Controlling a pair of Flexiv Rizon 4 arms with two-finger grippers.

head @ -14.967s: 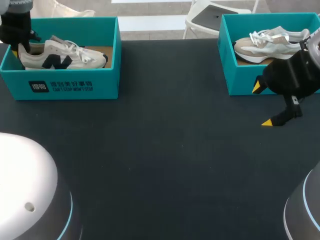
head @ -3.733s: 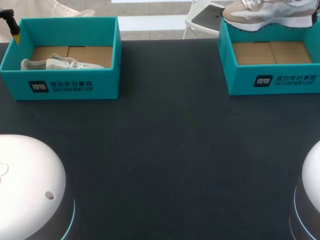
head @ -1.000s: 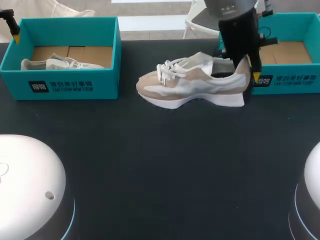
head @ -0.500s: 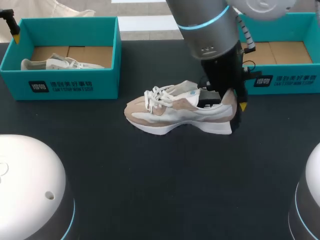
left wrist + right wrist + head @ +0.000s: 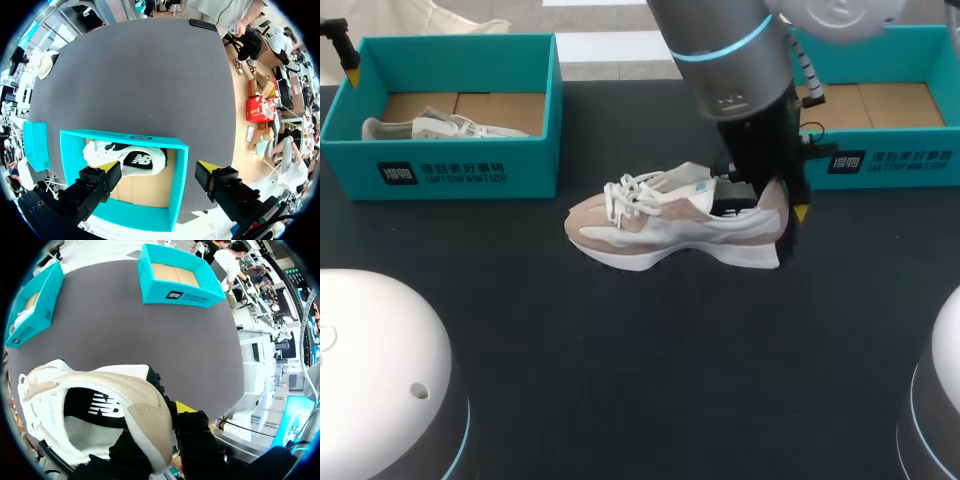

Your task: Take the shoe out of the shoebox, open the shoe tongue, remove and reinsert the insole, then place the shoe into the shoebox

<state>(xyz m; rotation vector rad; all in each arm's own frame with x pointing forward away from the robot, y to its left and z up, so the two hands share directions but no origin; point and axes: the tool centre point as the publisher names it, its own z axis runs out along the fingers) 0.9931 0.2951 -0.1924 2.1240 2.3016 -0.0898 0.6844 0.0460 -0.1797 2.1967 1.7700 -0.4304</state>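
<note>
A beige and white shoe [image 5: 660,225] is held in the air over the middle of the dark table, toe to the left, laces tied. My right gripper [image 5: 785,210] is shut on its heel, one finger inside the collar and one outside. The right wrist view shows the heel [image 5: 145,415] pinched in the right gripper [image 5: 162,445] and the dark insole inside. The right shoebox [image 5: 890,160] stands empty behind it. My left gripper [image 5: 160,167] hangs open above the left shoebox [image 5: 125,136], which holds a white shoe with a dark logo [image 5: 125,160].
The left teal shoebox [image 5: 440,170] with its white shoe [image 5: 430,128] stands at the far left, the empty teal box [image 5: 185,296] at the far right. Bare table lies in front of the held shoe.
My right arm has carried the beige shoe leftward and toward the table's front. The left arm has moved up and opened its gripper.
</note>
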